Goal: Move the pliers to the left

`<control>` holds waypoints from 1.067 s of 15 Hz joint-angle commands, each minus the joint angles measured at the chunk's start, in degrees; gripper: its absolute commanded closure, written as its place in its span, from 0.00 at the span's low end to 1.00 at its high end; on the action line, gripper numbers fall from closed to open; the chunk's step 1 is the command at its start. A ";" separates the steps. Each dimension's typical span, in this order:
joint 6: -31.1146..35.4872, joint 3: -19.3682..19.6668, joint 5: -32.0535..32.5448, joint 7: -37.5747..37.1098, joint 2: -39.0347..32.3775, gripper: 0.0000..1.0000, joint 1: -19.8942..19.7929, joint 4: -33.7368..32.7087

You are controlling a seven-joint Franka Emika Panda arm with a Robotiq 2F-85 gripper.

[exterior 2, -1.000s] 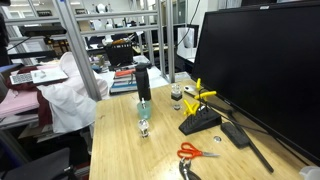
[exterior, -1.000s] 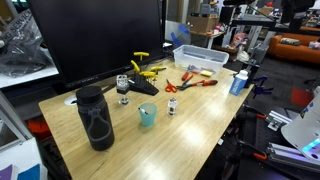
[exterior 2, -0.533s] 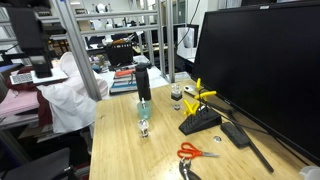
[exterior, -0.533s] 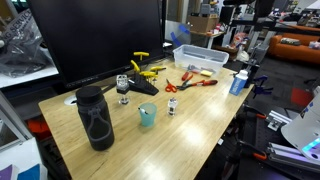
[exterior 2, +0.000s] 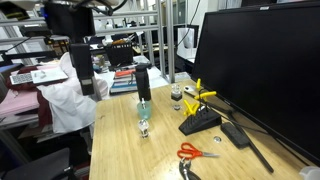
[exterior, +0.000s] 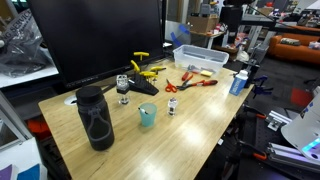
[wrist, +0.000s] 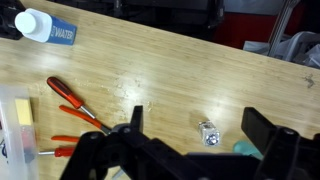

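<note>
Wood below, and swinging the arm [exterior 2: 80, 20] into an exterior view (absent there a second ago), carrying the gripper [wrist: 195, 115] spread wide and empty over the table [wrist: 180, 70], nearing the pliers [wrist: 75, 100] lying at its nine o'clock; approaching, not yet grasping.

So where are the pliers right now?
In an exterior view, the pliers lie on the table between the orange scissors and the white-capped bottle.

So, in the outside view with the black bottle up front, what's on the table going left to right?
Black bottle → small glass → teal cup → small jar → red-handled pliers → blue-labelled bottle.
</note>
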State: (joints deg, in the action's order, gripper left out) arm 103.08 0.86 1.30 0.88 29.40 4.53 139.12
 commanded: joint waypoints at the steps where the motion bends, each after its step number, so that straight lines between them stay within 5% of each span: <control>1: -0.13 -0.85 -0.39 0.36 0.53 0.00 -0.95 -0.06; 5: 1.22 -0.55 -1.63 -0.80 -0.71 0.00 -1.15 -0.06; 16: 30.46 3.82 -17.37 -14.72 -24.99 0.00 -6.76 1.10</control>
State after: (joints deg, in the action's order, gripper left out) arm 130.55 5.19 -11.88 -9.47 9.01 -1.37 142.33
